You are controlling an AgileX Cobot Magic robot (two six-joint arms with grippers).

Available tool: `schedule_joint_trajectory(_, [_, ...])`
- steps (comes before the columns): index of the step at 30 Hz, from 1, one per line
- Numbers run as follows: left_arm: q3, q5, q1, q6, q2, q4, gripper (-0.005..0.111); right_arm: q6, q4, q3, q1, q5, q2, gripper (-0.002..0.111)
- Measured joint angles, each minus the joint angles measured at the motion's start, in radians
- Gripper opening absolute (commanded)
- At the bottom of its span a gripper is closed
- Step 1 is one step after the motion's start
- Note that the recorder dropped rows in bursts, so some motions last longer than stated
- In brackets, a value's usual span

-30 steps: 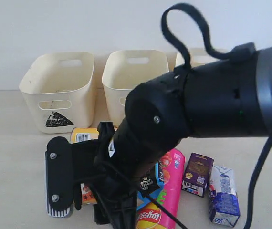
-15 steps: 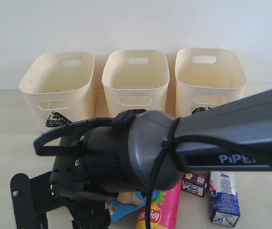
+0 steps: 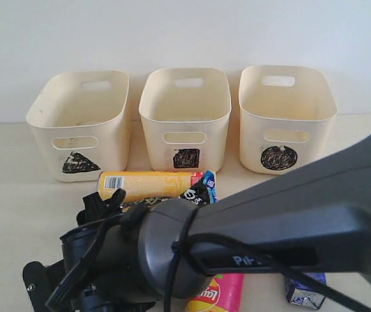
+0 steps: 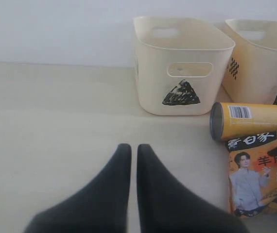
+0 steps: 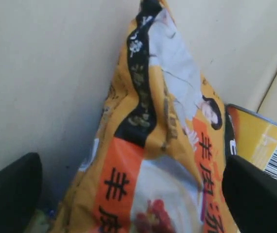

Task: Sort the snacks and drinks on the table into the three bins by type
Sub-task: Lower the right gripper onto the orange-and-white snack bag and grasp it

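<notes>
Over the orange-white-black bag [image 5: 153, 145] my right gripper [image 5: 136, 196] stands open, one dark finger [image 5: 12, 194] on each side and neither pressing it. The yellow can [image 3: 150, 184] lies beside the bag, in front of the triangle bin [image 3: 78, 123] and the square bin [image 3: 185, 110]. The circle bin [image 3: 286, 110] stands at the right. Under my right arm [image 3: 237, 240] show the blue-black bag's edge [image 3: 202, 190], the pink can's end [image 3: 221, 292] and the blue-and-white carton's corner [image 3: 306, 294]. The purple carton is hidden. My left gripper [image 4: 130, 148] is shut and empty over bare table [image 4: 56, 126].
The three bins stand in a row against the white wall [image 3: 185, 32]. My right arm fills the front of the exterior view and hides most of the snacks. In the left wrist view the triangle bin [image 4: 182, 63] and the yellow can [image 4: 255, 119] lie ahead of the shut fingers.
My right arm has swung down and toward the front of the exterior view, uncovering the circle bin, the square mark and the yellow can. The left side shows no movement.
</notes>
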Motion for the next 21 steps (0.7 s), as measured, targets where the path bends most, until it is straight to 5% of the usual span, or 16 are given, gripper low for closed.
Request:
schedule_joint_trajectory(12, [0.0, 0.0, 0.0, 0.0, 0.0, 0.0, 0.004, 0.065, -0.105, -0.004, 0.0, 0.002, 0.046, 0.07])
schedule_joint_trajectory(15, [0.0, 0.0, 0.0, 0.0, 0.0, 0.0, 0.004, 0.067, -0.121, -0.006, 0.0, 0.015, 0.053, 0.047])
schedule_joint_trajectory(18, [0.0, 0.0, 0.0, 0.0, 0.0, 0.0, 0.004, 0.067, -0.156, -0.01, 0.0, 0.036, 0.065, 0.001])
schedule_joint_trajectory(21, [0.0, 0.0, 0.0, 0.0, 0.0, 0.0, 0.004, 0.069, -0.176, -0.01, 0.0, 0.075, 0.065, 0.0])
